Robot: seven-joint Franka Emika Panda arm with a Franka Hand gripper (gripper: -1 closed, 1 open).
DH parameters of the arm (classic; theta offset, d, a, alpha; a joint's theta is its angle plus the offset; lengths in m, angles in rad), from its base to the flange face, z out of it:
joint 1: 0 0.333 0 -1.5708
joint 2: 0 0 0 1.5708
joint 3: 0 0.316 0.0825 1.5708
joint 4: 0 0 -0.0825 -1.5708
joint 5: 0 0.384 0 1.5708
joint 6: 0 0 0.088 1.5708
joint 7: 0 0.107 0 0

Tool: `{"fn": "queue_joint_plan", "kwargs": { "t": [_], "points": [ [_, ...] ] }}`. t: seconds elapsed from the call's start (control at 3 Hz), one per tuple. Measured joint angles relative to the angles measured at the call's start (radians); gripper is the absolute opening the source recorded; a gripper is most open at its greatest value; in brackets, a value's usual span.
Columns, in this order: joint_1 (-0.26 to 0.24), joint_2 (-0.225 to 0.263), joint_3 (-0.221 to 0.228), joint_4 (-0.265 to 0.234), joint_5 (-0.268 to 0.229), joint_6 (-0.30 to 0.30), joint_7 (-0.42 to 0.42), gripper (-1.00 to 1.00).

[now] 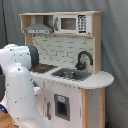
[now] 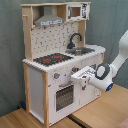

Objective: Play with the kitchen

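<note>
Claw (image 2: 76, 80) at the kitchen (image 2: 44, 95) front
</note>
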Motion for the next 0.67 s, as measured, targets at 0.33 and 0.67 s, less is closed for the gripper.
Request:
{"fn": "queue_joint_plan", "kwargs": {
  "t": [0.33, 0.67],
  "points": [
    [0.000, 0.000, 0.000, 0.000, 0.000, 0.001, 0.003, 1.00],
    [-0.002, 0.000, 0.000, 0.000, 0.002, 0.052, 0.175, 1.00]
  ]
}}
